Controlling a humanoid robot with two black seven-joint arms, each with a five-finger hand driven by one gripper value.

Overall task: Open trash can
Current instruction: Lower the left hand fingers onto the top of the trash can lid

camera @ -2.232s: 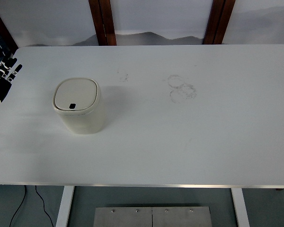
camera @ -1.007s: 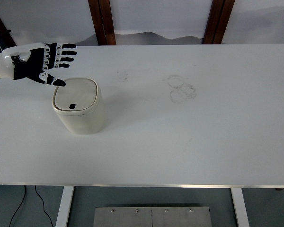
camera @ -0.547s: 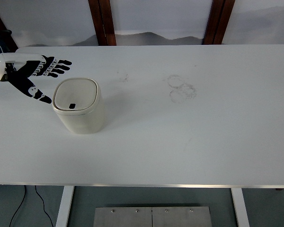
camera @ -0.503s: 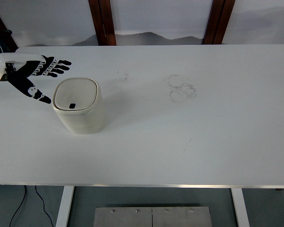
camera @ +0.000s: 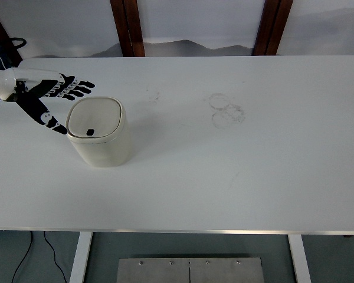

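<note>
A small cream trash can (camera: 98, 131) with a rounded square lid stands on the left part of the white table (camera: 224, 165). Its lid is down, and a small dark button sits near the lid's front edge. My left hand (camera: 50, 97), black with white knuckles, hovers just left of and behind the can. Its fingers are spread flat, the thumb pointing at the can's left rim, and it holds nothing. The right arm does not show.
Faint ring marks (camera: 227, 110) stain the table's middle back. Dark wooden posts (camera: 128, 26) stand behind the table against a pale wall. A black cable (camera: 3, 47) loops at the far left edge.
The left hand came in from the left edge, moved over the table, then turned and drew closer to the can's left side. The can has not moved.
</note>
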